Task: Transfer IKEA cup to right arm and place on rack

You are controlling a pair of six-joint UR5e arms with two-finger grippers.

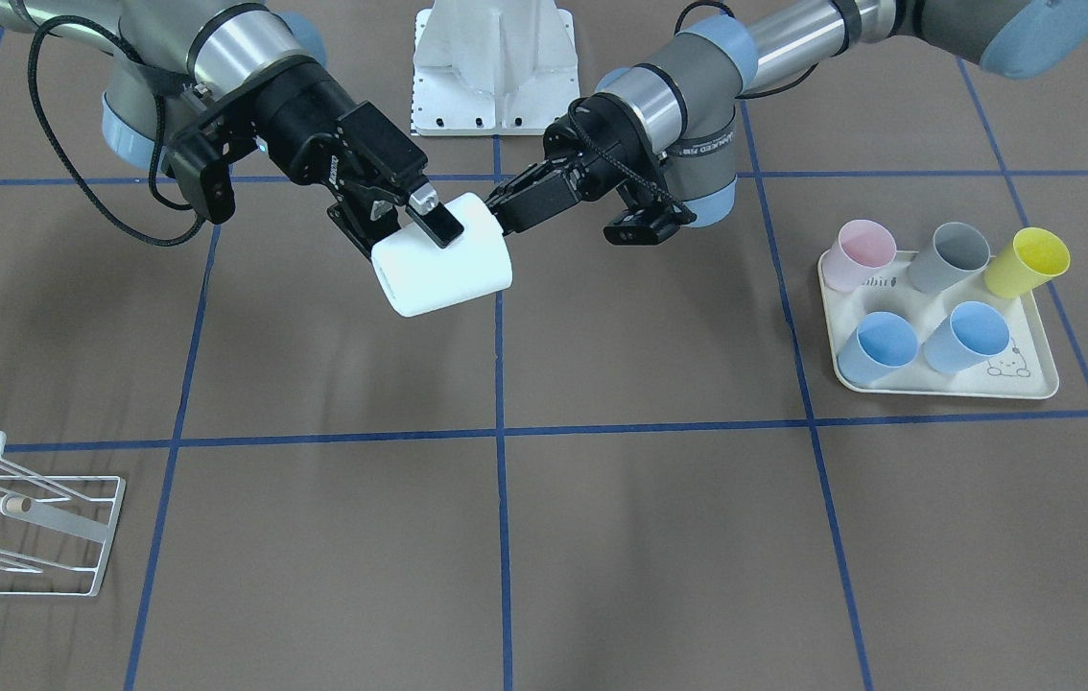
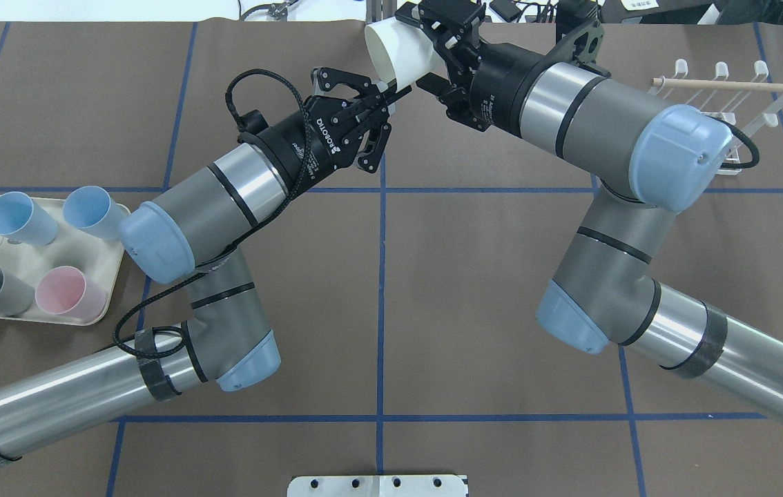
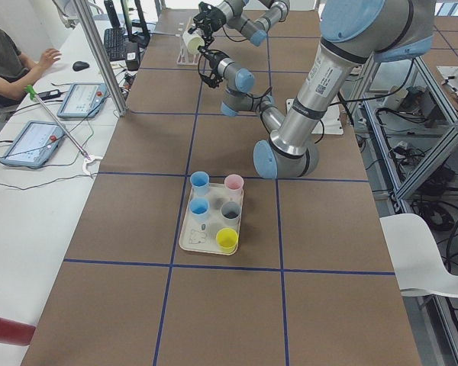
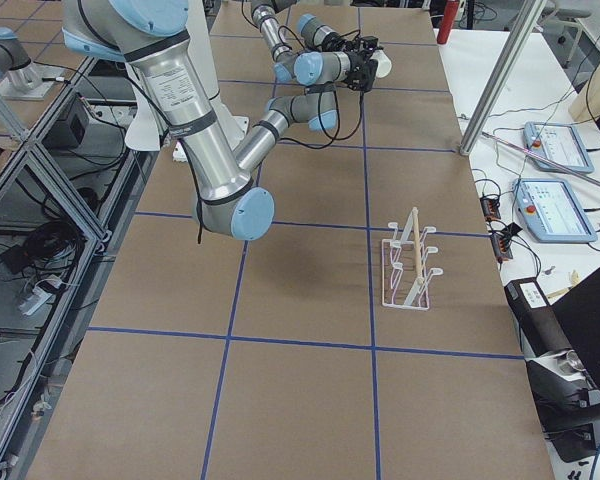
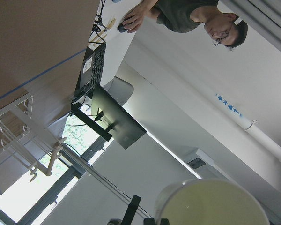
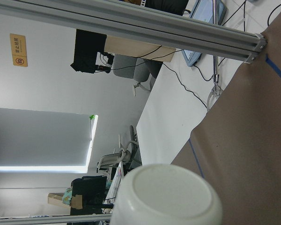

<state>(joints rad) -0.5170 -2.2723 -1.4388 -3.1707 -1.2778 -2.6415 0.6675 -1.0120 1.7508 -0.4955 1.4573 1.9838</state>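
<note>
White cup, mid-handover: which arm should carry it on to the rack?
The right. Its gripper is already open at the white cup, and the rack lies on that arm's side, far from the left gripper.

The scene holds six cups: one white cup point(image 1: 441, 269) and five coloured cups point(image 1: 952, 334) on one cream tray point(image 1: 1033, 384), plus one wire rack point(image 1: 74, 547) and two arms point(image 2: 571, 117).

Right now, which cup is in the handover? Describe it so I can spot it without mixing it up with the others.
Look where the two arms meet above the table's centre line. Between the left gripper and the right gripper hangs the white cup, tipped on its side. It is the only white cup and the only one in the air; the pastel cups all sit on the cream tray.
</note>
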